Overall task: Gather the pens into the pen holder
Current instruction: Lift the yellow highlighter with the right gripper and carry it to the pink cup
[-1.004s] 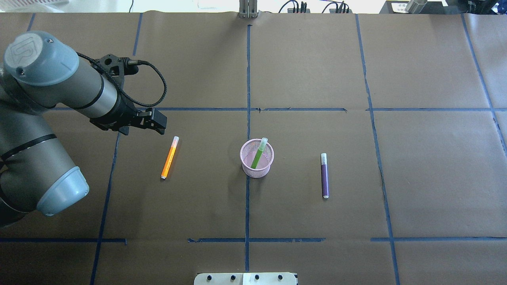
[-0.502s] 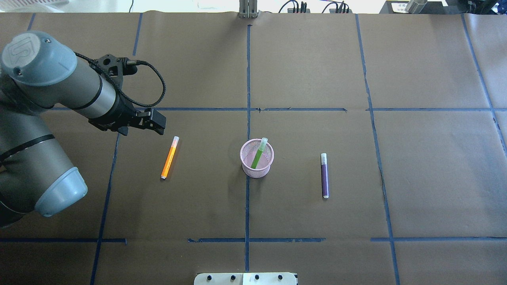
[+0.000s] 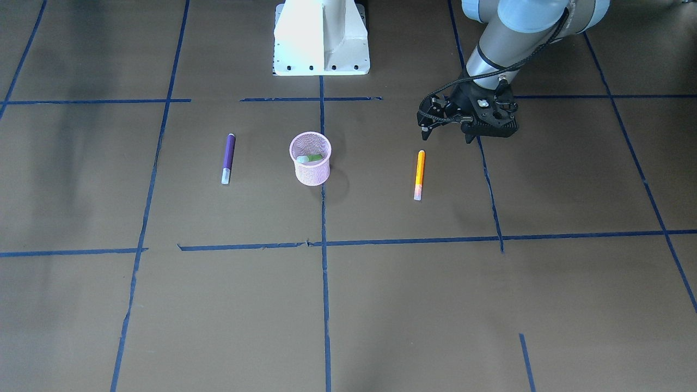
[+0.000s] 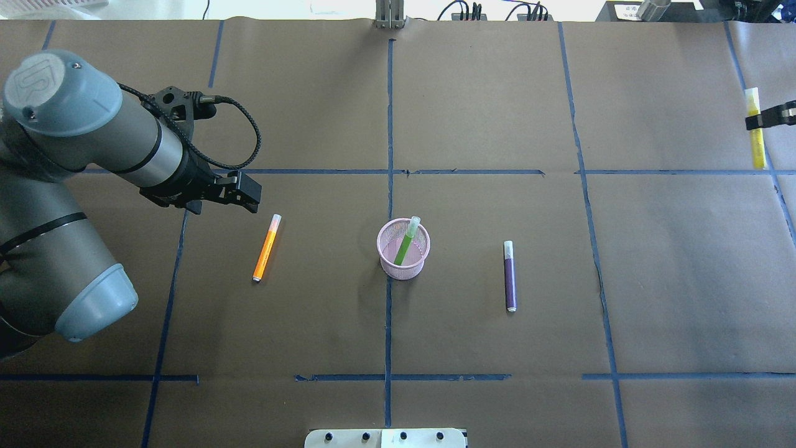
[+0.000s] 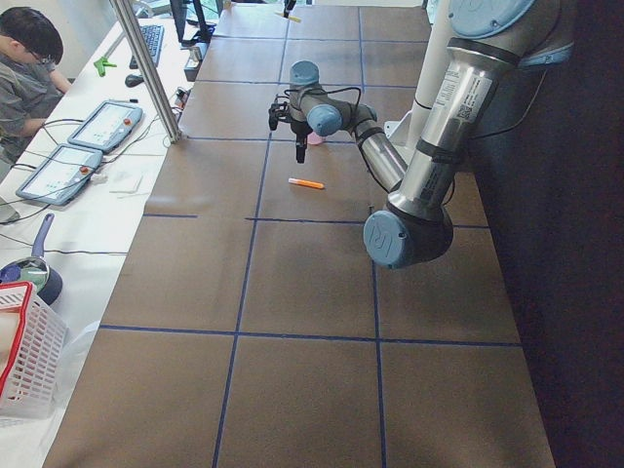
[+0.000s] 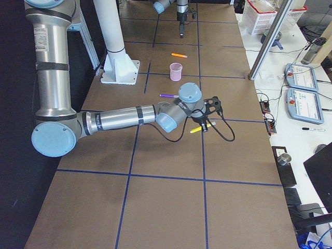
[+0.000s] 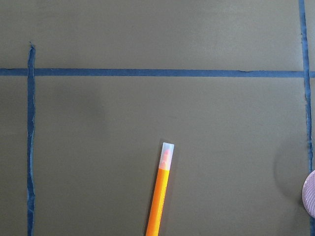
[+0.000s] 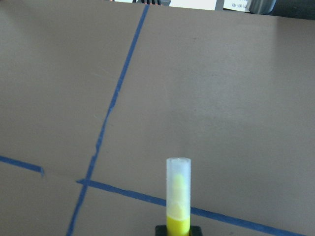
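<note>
- Shows the left gripper (image 4: 247, 191) hanging over the table at 11 o'clock of the orange pen (image 4: 266, 247), apart from it and carrying nothing; the jaws stand wide open.
- Shows the right gripper (image 4: 760, 119) at the overhead view's right edge, clenched on the yellow pen (image 4: 756, 146) just behind its pale cap; looks lifted off the table, well apart from the cup, at about 2 o'clock of it.
- Puts the pink mesh pen holder (image 4: 404, 269) upright near the table's middle, on a blue tape line.
- Counts one pen as done: the green pen (image 4: 407, 239), leaning inside the holder with its cap end above the rim toward 12 o'clock.
- Leaves the orange pen flat on the table at 9 o'clock of the holder, well apart, untouched.
- Leaves the purple pen (image 4: 509, 277) flat on the table at 3 o'clock of the holder, also well apart, no gripper near it.
- Reads as about a quarter done: one pen in, one in hand but far from the holder, two yet to pick up.
</note>
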{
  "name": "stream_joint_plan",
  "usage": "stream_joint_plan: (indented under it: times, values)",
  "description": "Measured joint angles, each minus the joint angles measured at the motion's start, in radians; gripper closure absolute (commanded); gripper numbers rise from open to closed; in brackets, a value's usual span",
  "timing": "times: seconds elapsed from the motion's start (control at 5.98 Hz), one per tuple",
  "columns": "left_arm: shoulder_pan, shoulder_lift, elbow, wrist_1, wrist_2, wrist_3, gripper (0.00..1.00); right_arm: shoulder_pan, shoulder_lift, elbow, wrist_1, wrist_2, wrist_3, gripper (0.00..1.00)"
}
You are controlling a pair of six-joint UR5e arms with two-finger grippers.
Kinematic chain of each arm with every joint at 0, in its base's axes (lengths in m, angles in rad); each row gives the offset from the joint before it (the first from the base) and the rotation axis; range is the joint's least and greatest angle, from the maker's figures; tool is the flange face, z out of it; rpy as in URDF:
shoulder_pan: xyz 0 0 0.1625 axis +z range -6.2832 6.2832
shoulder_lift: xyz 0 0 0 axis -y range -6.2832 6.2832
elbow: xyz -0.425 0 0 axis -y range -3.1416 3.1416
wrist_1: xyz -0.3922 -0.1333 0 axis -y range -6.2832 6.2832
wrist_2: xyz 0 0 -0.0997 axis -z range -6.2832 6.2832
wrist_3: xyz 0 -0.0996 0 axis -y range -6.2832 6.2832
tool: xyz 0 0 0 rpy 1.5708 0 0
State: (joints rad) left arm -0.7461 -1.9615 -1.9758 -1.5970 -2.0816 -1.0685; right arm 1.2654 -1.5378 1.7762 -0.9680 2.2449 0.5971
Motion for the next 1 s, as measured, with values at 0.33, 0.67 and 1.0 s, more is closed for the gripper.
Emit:
stream_joint_plan:
  times: [0.33, 0.67, 1.0]
  values:
    - [0.001, -0.003, 0.001, -0.001, 0.0, -0.006, 0.0, -0.189, 0.084, 0.082, -0.001, -0.183, 0.292, 1.0]
    - [0.003, -0.007, 0.003, -0.001, 0.002, -0.007, 0.0, -0.403, 0.179, 0.155, -0.01, -0.422, 0.567, 1.0]
    - [0.005, -0.012, 0.005, -0.001, 0.002, -0.008, 0.0, -0.695, 0.256, 0.203, -0.016, -0.849, 0.68, 1.0]
